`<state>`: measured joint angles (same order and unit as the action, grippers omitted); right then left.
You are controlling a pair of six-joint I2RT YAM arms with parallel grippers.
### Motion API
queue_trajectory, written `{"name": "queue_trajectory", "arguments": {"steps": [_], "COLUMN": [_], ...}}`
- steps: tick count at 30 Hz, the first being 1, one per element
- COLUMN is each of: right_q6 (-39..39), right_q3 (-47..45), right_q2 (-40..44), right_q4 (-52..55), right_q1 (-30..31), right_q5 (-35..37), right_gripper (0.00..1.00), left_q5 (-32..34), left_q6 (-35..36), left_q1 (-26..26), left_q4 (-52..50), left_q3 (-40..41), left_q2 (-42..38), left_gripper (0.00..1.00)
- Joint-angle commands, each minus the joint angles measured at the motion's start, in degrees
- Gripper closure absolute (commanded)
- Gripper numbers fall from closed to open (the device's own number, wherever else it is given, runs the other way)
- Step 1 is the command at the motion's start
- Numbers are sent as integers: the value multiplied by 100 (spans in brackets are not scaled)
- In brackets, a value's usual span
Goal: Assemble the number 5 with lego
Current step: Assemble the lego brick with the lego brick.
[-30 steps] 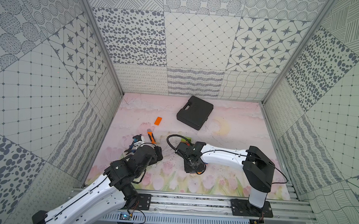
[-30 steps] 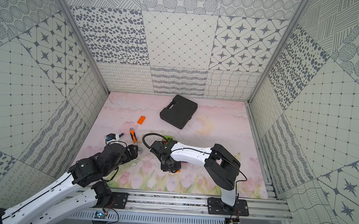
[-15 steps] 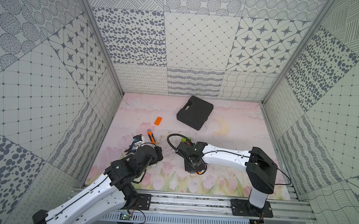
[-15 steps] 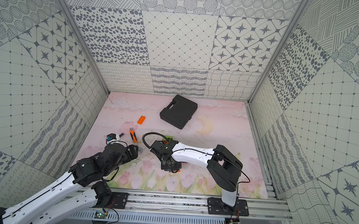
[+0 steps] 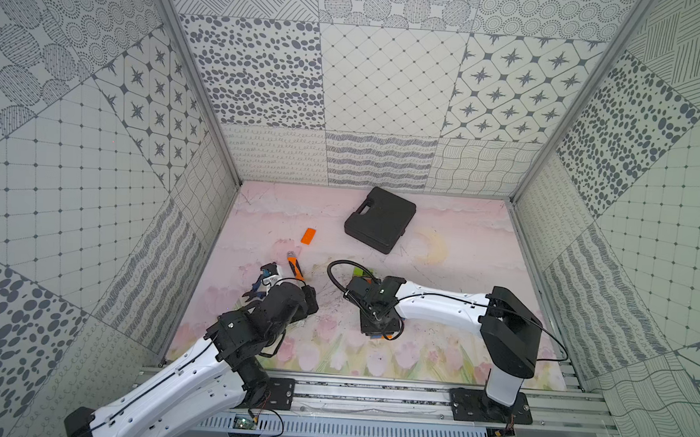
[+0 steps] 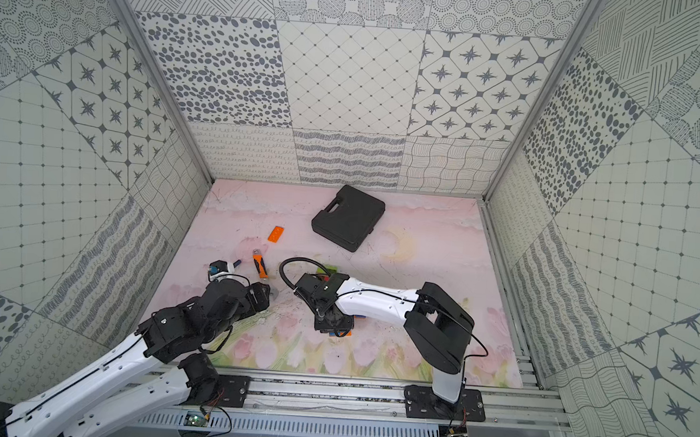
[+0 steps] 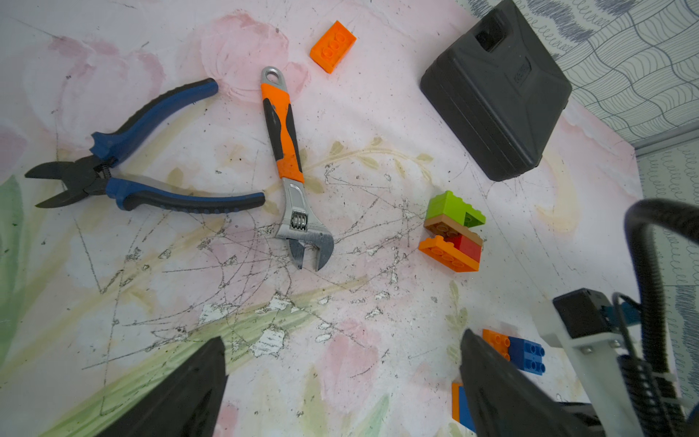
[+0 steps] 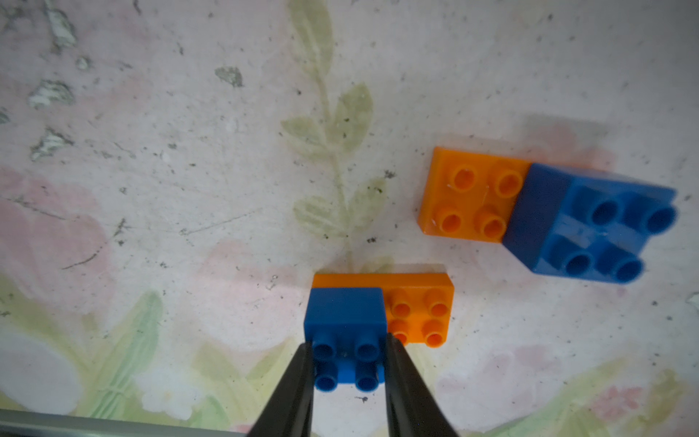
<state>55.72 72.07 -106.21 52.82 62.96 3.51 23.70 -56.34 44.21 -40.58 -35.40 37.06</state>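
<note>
Only the right jaws have moved, pinching inward since a second ago. Spread wide, the left gripper [image 7: 342, 336] holds nothing; a lego stack [image 7: 452, 230] lies ahead of it. The right gripper [image 8: 350, 344] clamps a blue square brick [image 8: 346, 314] seated on a long orange brick [image 8: 416, 310], with another orange-and-blue pair [image 8: 472, 193] just beyond.

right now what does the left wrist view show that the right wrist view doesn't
Left wrist only: blue-handled pliers, an orange-handled wrench, the black case, a loose orange brick and a green, brown, red and orange stack. Right wrist only: the right hand shut on a small blue brick that sits on an orange brick. Both: the orange-and-blue pair lying apart from it, and the floral mat.
</note>
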Motion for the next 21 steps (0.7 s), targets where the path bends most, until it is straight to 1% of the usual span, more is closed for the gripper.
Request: {"name": "queue_trajectory", "arguments": {"steps": [1, 3, 4, 7, 8, 10, 12, 15, 17, 19, 20, 21], "right_q6": [70, 79, 44, -292, -402, -390, -343, -240, -296, -388, -396, -449], "right_q3": [-582, -770, -798, -671, -681, -801, -1025, -1172, -1317, -1615, -1817, -2035], "right_q2": [-746, -265, -18, 609, 833, 1321, 1714, 2120, 2423, 2843, 3085, 3314], "right_q4": [-397, -807, -946, -1157, -1282, -1600, -1911, -1742, -1720, -1997, -2185, -2429], "right_q1": [17, 11, -20, -79, -96, -132, -199, -290, -286, -284, -293, -299], "right_q5": [-138, -29, 5, 141, 132, 119, 10, 178, 477, 697, 804, 755], "right_gripper": [67, 62, 58, 52, 51, 47, 43, 40, 40, 39, 38, 38], "left_q5": [80, 112, 159, 183, 206, 231, 123, -210, -526, -949, -1261, -1607], "left_q6": [120, 233, 293, 570, 641, 769, 875, 1017, 1112, 1160, 1177, 1252], "left_q1": [-8, -6, -21, -76, -98, -168, -280, -485, -736, -1125, -1383, -1620], "left_q4": [-207, -188, -188, -127, -122, -124, -110, 18, 133, 223, 288, 412], "left_q3": [-196, -280, -349, -594, -681, -843, -1001, -1228, -1377, -1544, -1631, -1688], "left_q2": [95, 191, 257, 514, 637, 875, 1132, 1540, 1836, 2158, 2343, 2514], "left_gripper": [0, 0, 0, 0, 0, 0, 0, 0, 0, 0, 0, 0]}}
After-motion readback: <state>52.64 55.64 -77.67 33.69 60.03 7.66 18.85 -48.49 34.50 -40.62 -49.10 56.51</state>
